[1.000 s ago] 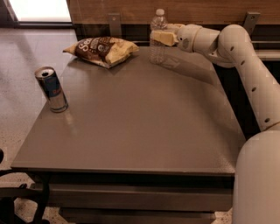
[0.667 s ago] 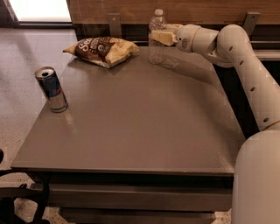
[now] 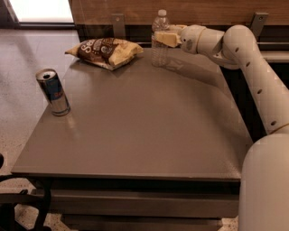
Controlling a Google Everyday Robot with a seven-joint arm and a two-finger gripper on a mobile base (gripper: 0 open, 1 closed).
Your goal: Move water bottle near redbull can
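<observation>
Gripper (image 3: 161, 38): at the far edge of the table, right of the middle, closed around the upper body of the water bottle. One pale finger (image 3: 166, 38) lies across the bottle's front.
Arm (image 3: 253, 67): white, reaching in from the right side over the table's far right corner.
Water bottle (image 3: 159, 55): upright at the far edge, clear and ribbed, white cap (image 3: 161, 13) on top. Whether its base touches the table cannot be told, and no writing on it can be read.
Redbull can (image 3: 53, 92): upright by the left edge, about midway along it and well apart from the bottle. It is silver and blue with a red mark, and its lettering is not legible.
Chip bag (image 3: 106, 52): brown and yellow, lying flat near the far left corner, just left of the bottle. White letters begin "Sa" – the rest is too creased to read.
Table (image 3: 149, 122): grey top – bare across the middle and near edge.
</observation>
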